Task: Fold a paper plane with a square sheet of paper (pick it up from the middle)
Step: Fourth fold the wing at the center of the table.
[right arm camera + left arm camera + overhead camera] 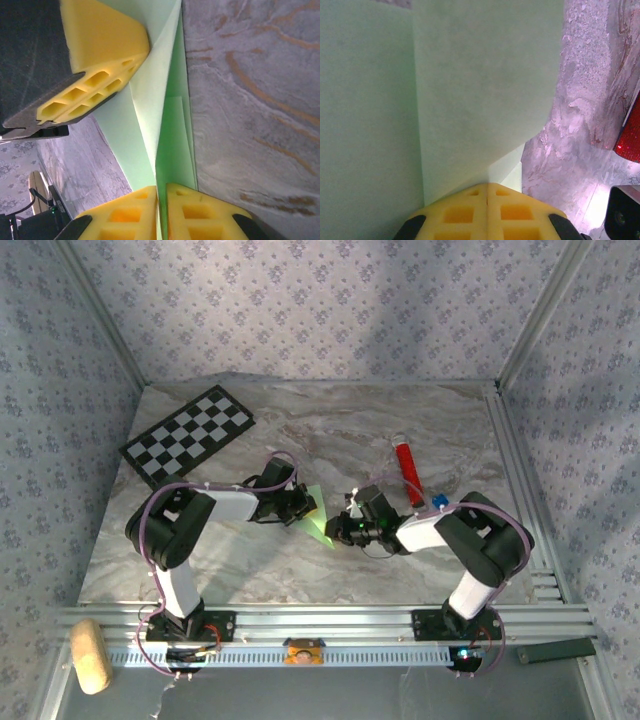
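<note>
left gripper (pixel 487 187): nearest its own wrist camera; the yellow pads are pressed flat together with no gap, pressing down on the paper.
right gripper (pixel 161 192): pads drawn in to a sliver, with the folded green edge running up between them; it reads as a pinch, though how firm is not clear.
square sheet of paper (pixel 480 90): light green, partly folded, one flap lapped over another along a straight crease; it sits between the two grippers near the table's middle. Whether its lower edge touches the marble I cannot tell.
why held so: probably the two grippers hold the layers aligned while a crease is set; no dart shape has formed.
paper edges: the free flap edges are loose and could slip out of line if one grip lets go.
marble table (pixel 330 430): bare stone lies around the paper, with the most room beyond it.
red tube (pixel 408 470): beyond the right arm, near the paper but apart from it.
checkerboard (pixel 188 435): far-left corner, well apart.
limits: wallpapered walls on three sides and the slotted rail (pixel 330 620) at the near edge.
</note>
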You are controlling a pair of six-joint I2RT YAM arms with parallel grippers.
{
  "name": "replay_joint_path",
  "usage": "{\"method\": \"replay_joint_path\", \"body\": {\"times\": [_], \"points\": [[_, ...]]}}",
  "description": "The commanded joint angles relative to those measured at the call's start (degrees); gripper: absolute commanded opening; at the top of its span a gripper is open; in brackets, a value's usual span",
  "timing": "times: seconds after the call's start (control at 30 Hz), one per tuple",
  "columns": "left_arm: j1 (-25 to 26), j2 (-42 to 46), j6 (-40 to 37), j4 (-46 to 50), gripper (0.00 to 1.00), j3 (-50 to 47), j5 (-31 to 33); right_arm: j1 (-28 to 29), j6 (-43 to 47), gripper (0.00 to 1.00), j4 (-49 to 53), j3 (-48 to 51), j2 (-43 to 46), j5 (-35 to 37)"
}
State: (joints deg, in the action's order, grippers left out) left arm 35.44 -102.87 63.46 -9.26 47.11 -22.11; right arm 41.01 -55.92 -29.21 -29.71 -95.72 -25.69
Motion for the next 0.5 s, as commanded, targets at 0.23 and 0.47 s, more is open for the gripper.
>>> {"method": "replay_joint_path", "body": {"times": [0.23,0.47], "points": [[0.07,-0.86,-0.88,3.48,0.03,-1.57,2.28,0.77,1.52,0.08,10.55,3.07,1.01,0.5],[0.07,-0.73,-1.01,3.19,0.03,-1.71,2.24,0.73,1.99,0.13,12.35,2.83,3.27,0.34]]}}
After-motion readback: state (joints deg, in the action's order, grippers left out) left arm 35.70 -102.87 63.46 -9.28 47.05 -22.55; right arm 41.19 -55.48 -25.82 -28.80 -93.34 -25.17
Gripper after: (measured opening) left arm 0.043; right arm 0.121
